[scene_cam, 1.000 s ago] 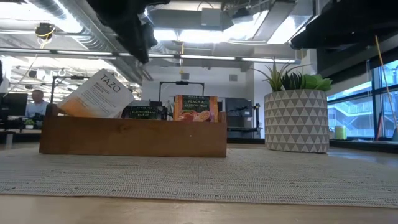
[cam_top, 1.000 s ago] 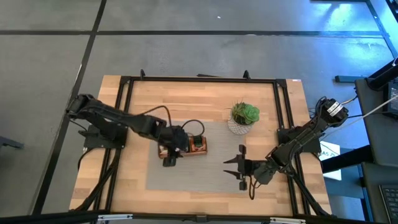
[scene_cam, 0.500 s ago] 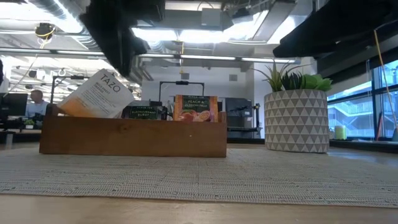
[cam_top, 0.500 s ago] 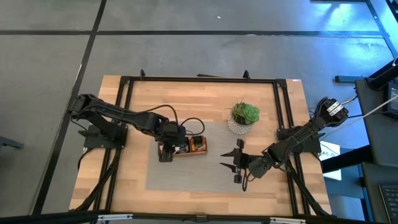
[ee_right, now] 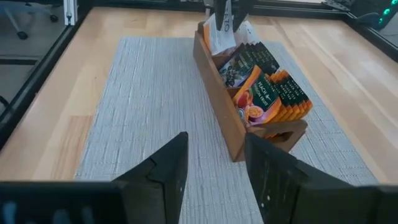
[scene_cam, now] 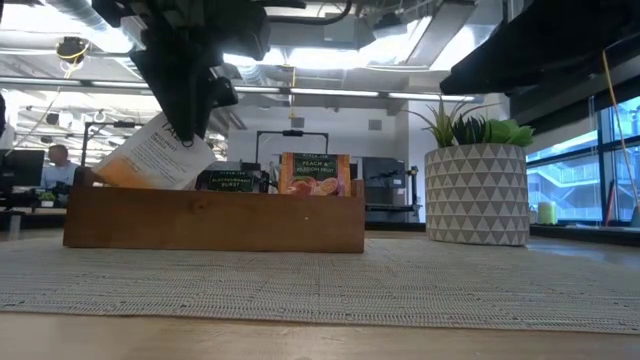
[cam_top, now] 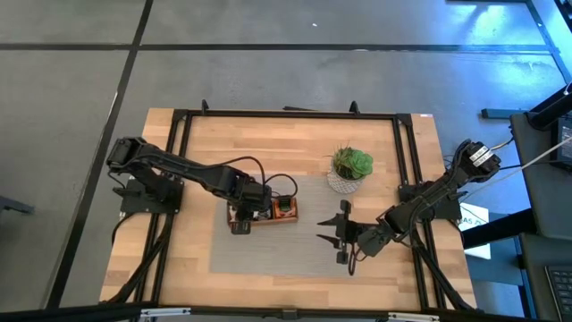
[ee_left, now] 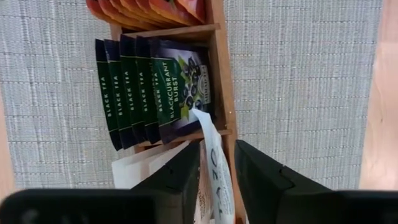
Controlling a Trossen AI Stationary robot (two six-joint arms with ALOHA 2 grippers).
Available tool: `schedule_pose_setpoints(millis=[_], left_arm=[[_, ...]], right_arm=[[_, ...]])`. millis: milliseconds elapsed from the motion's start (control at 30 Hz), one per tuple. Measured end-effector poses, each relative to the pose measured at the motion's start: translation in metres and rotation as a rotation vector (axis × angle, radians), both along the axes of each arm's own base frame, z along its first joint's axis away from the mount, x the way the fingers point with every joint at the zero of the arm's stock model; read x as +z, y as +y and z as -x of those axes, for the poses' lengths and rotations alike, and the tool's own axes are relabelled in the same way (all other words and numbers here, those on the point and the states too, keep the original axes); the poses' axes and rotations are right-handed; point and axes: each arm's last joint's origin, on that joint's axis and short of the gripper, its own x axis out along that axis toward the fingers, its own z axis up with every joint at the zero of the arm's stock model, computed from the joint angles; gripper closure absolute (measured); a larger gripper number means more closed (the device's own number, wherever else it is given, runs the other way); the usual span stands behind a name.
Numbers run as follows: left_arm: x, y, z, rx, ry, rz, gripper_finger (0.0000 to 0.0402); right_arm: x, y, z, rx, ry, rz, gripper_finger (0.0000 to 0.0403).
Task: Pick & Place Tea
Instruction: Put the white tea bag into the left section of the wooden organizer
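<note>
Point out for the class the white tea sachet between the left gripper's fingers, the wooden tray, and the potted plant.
white tea sachet [ee_left: 214,163], left wrist view, on its printed paper face.
wooden tray [scene_cam: 215,221], low view, on its front wall.
potted plant [scene_cam: 477,194], low view, on its patterned pot.

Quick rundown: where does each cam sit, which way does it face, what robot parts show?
High: overhead, straight down; both arms, tray, plant.
Low: table height, level across the mat; left arm above the white sachet.
Left wrist: down onto the tray; own fingers straddle the white sachet.
Right wrist: forward over the mat; own fingers.
Shared: the tray appears in all four.
</note>
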Motion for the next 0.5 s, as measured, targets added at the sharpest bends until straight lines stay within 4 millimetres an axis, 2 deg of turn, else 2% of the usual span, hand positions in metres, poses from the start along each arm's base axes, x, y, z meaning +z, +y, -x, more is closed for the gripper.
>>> schedule_pose_setpoints(millis=[333,500], left_arm=[[0.0,0.0,0.0002,-0.016,0.001,-0.002,0.0394],[0.0011,0.0001,0.0007,-0.019,-0.004,-0.002,0.0399]], right_arm=[[-0.0012,-0.0003,0.0005,-0.001,0.012,0.007,0.0244],[-0.0012,-0.0004,0.0005,-0.001,0.012,0.008,0.0244]])
